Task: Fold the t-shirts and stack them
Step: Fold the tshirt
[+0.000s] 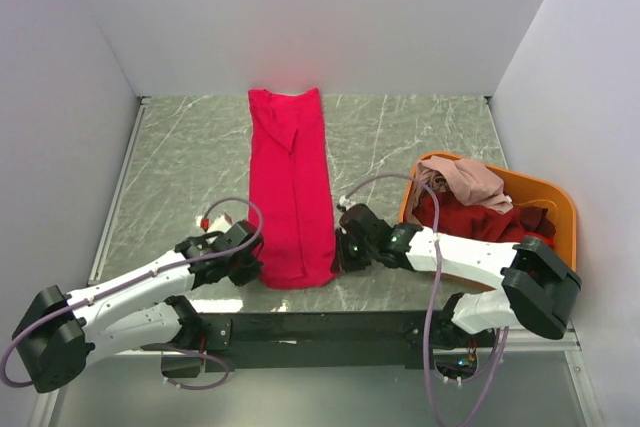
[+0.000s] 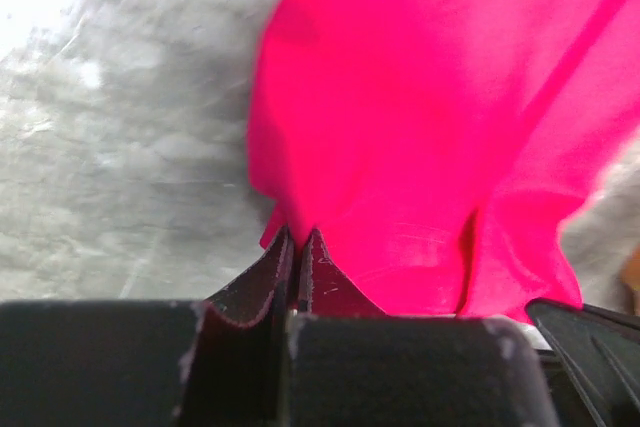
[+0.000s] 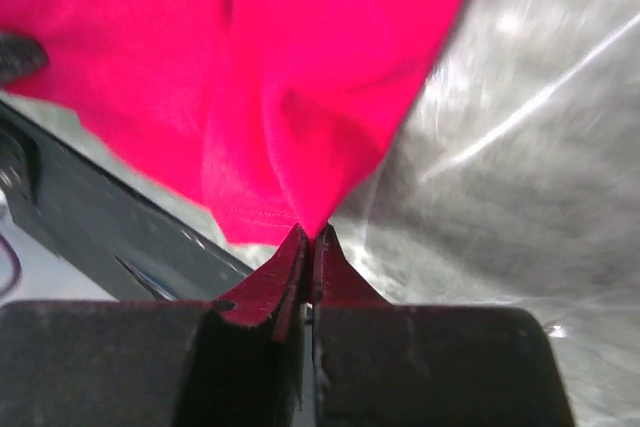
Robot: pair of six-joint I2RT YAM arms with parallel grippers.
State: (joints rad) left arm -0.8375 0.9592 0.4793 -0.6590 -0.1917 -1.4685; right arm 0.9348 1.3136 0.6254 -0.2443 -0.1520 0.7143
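Down at the table's point(image 1: 170, 157) near edge, the left gripper point(image 1: 257, 265) and right gripper point(image 1: 341, 253) each clamp a near hem corner of the crimson-pink t-shirt point(image 1: 290, 177), whose long folded strip runs straight away from both.

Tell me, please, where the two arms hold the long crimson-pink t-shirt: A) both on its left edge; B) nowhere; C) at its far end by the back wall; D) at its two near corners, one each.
D: the left arm's fingers pinch the crimson-pink t-shirt at its near left corner, the right arm's fingers at its near right corner.
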